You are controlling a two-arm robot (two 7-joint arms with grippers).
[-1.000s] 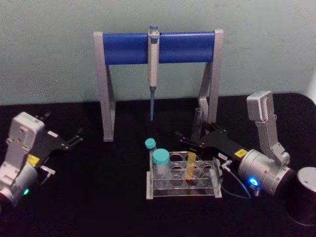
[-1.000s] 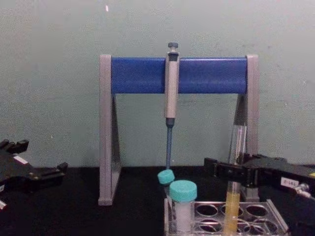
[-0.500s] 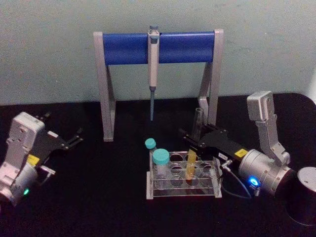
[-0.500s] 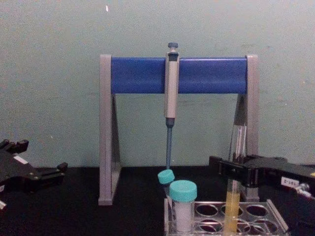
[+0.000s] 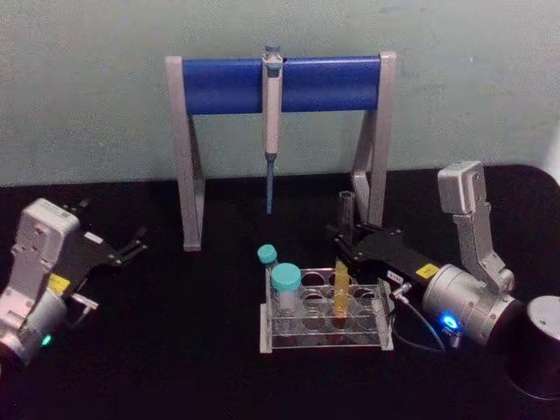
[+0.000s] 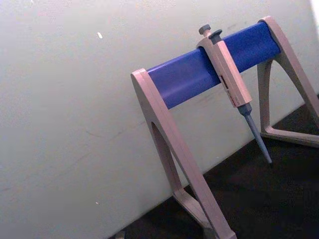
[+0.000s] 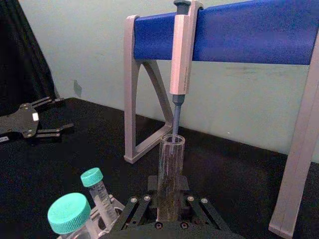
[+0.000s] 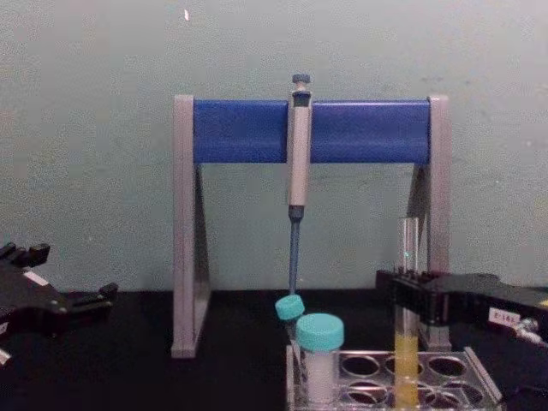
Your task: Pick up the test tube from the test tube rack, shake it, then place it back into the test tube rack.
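Test tube (image 5: pixel 340 289): upright, base in rack (image 5: pixel 324 340) hole, right gripper (image 5: pixel 343 248) fingers clamped mid-glass. Risk: skewed lift jams glass, drags rack, spills liquid. Left gripper (image 5: pixel 129 247) parked, fingers spread.

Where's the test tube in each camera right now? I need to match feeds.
Head: test tube right of centre, standing in the test tube rack, right hand around it.
Chest: lower right.
Right wrist: bottom centre.
Left wrist: faces the blue pipette stand, the landmark all views share.
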